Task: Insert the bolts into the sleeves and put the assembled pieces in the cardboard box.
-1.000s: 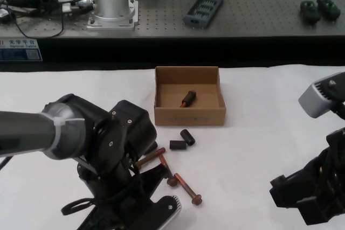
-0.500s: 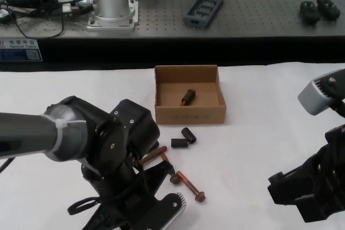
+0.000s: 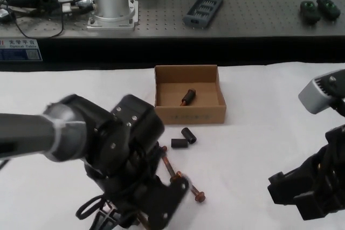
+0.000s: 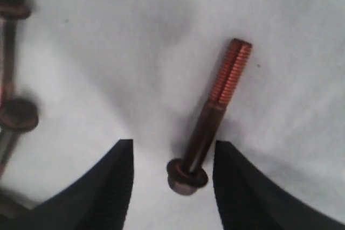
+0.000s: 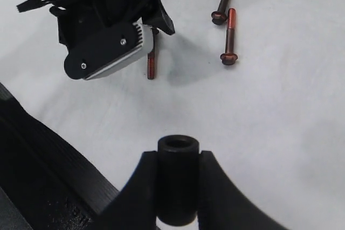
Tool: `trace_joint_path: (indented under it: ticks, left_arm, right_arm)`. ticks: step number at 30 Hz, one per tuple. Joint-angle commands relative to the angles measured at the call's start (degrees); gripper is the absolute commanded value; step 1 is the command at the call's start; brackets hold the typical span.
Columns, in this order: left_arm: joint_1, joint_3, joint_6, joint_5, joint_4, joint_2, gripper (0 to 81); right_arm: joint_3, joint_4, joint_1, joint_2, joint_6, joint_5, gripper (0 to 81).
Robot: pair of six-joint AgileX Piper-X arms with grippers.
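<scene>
right hand [image 5: 178,157] grips sleeve [image 5: 178,187] | left hand [image 5: 148,39] over 1 bolt [image 5: 151,67]

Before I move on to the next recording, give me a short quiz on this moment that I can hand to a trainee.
1. True or false: the right gripper is shut on a black sleeve.
2. What lies between the open fingers of the left gripper? A) a bolt B) a sleeve C) an assembled piece
3. Fill in: ___ loose sleeves lie just in front of the cardboard box.

Key: 1 true; 2 A; 3 two.
</scene>
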Motion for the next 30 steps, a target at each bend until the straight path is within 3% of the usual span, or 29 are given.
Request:
trace_joint_path:
  ticks: [1, 5, 14, 16, 24, 30]
  left_arm:
    - [-0.2, -0.6, -13.9, 2.7, 5.7, -4.4, 33.9]
    - [-0.4, -0.6, -32.6, 4.0, 6.8, -9.2, 33.9]
    - [-0.5, -0.6, -115.5, 1.1, 12.4, -11.8, 33.9]
    - [-0.5, -0.6, -129.7, 0.6, 14.5, -11.8, 33.9]
    - [-2.4, 0.8, -157.6, -5.8, 14.5, -11.3, 33.9]
    - [-4.7, 1.3, -165.6, -7.1, 11.2, -7.8, 33.9]
  right_arm:
    - [-0.2, -0.4, 0.0, -0.9, 1.9, -0.8, 1.7]
    - [-0.2, -0.2, 0.0, -0.9, 5.0, -3.1, 1.7]
    - [-0.2, 3.3, 0.0, -0.9, 6.4, -4.7, 1.7]
    - [-0.2, 3.3, 0.0, -0.9, 6.4, -4.7, 1.7]
    - [-0.2, 3.5, 0.0, -0.9, 6.4, -4.7, 1.7]
    - [-0.2, 3.9, 0.0, -0.9, 6.4, -6.1, 1.7]
